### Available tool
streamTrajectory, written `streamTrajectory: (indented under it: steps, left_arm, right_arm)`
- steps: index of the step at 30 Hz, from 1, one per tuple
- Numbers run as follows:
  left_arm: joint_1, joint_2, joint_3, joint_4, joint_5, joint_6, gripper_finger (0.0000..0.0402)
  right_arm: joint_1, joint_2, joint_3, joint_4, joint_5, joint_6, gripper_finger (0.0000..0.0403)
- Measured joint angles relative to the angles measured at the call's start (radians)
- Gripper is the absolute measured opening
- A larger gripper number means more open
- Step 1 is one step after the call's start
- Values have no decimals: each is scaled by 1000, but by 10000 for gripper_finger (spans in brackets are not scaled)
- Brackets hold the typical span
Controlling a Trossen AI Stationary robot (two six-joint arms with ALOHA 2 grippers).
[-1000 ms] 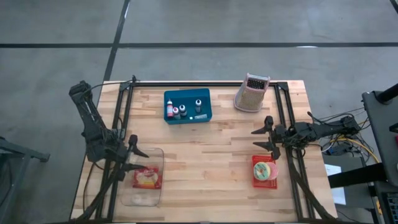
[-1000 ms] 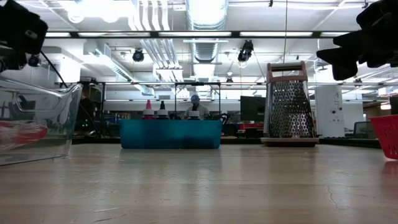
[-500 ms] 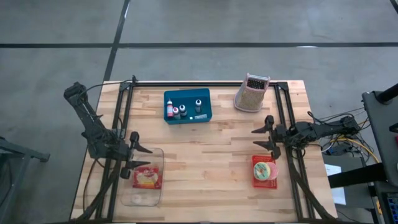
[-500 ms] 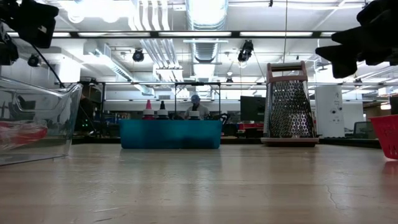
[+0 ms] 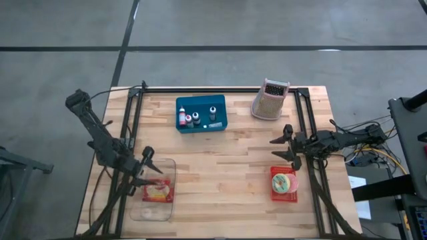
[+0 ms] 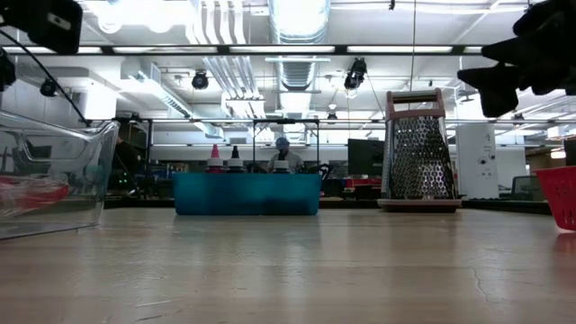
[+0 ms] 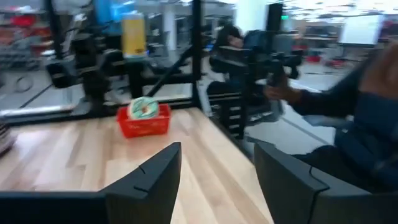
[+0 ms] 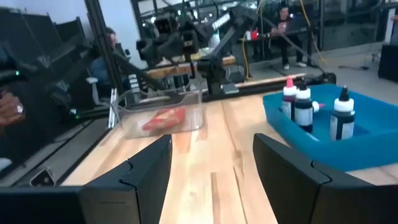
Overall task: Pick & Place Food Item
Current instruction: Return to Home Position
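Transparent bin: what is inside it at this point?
The transparent bin holds one orange popcorn bag, lying flat. The left gripper, open, hangs over one corner of the bin, so what lies under it cannot be seen.

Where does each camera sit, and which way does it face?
High view: above the table, facing straight down; both arms, left gripper and right gripper open.
Low view: at tabletop height, facing level toward blue bin and grater; arm parts in upper corners.
Left wrist view: on left arm, facing the red basket; own fingers show.
Right wrist view: on right arm, facing the transparent bin; own fingers show.
Shared: high, low, right wrist views show the blue bin.
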Motion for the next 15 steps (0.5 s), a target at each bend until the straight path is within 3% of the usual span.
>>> streamTrajectory:
  steps: [7, 12, 15]
  left_arm:
    - [207, -29, -64, 43, 290, 35, 206]
    - [437, -60, -91, 37, 509, 64, 206]
    - [578, -67, -92, 38, 660, 65, 207]
  right_arm:
    - [-19, -1, 0, 59, -3, -69, 219]
    - [-64, -2, 0, 60, -10, -106, 219]
    - [-109, -2, 0, 63, -68, -116, 219]
